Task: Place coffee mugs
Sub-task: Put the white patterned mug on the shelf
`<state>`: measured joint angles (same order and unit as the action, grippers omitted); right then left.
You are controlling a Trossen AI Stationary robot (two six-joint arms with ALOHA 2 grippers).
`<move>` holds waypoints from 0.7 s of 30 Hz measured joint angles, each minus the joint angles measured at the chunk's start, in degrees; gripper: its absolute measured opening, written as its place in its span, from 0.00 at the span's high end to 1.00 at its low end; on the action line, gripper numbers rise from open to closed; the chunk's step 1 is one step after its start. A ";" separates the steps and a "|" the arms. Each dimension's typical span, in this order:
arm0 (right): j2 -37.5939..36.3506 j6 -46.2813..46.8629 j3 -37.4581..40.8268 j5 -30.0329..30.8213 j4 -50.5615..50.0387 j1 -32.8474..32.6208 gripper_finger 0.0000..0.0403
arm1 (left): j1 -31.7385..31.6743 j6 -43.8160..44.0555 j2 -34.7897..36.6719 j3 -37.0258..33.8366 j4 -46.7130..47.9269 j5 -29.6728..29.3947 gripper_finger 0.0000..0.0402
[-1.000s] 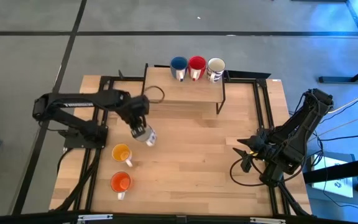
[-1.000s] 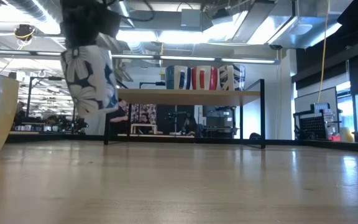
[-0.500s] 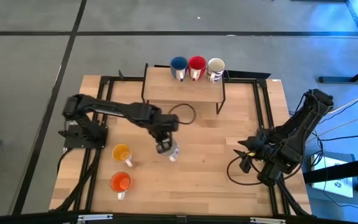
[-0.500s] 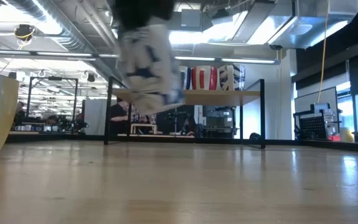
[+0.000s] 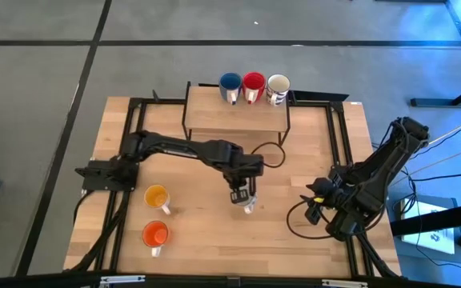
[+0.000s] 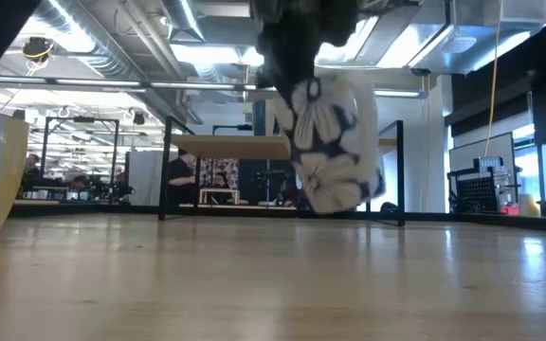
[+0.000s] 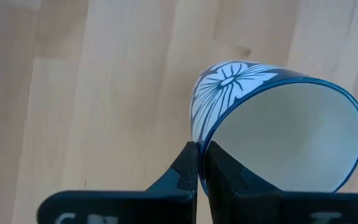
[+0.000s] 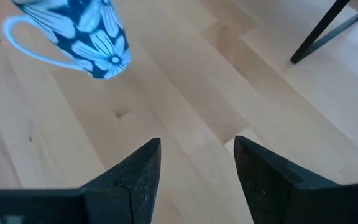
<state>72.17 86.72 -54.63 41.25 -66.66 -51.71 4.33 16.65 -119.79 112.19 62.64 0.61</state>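
Transfer step — left tool (image 7: 199, 163) pinches the floral mug (image 7: 278, 130) by its rim above the table (image 5: 294, 216) and must next set it down; right tool (image 8: 196, 163), part open and empty, stays away.

Pale wooden bench (image 5: 278, 216) with a black frame (image 5: 338, 144) along its edges. At 12 o'clock, a small wooden shelf (image 5: 214, 118) on thin black legs. Beyond, in the low view, ceiling lights (image 6: 207, 52), pipes, and people (image 6: 180, 180) among desks.

Flowered mug (image 6: 335, 142) hides shelf mugs in low view; handle cut off, left wrist view.
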 joint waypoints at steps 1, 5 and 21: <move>0.15 0.00 0.00 -0.20 0.01 0.01 0.53 | -0.13 -0.49 -0.95 0.81 0.72 0.12 0.99; 0.21 0.01 0.00 -0.83 0.03 0.00 0.53 | -0.41 -0.69 -3.43 2.09 2.33 0.28 0.99; 0.19 0.00 0.00 -0.83 -0.42 0.01 0.53 | -0.75 -0.35 -4.50 1.98 3.15 1.06 0.94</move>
<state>72.36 86.72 -54.63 40.42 -67.08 -51.70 3.59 16.29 -124.29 114.17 65.79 1.67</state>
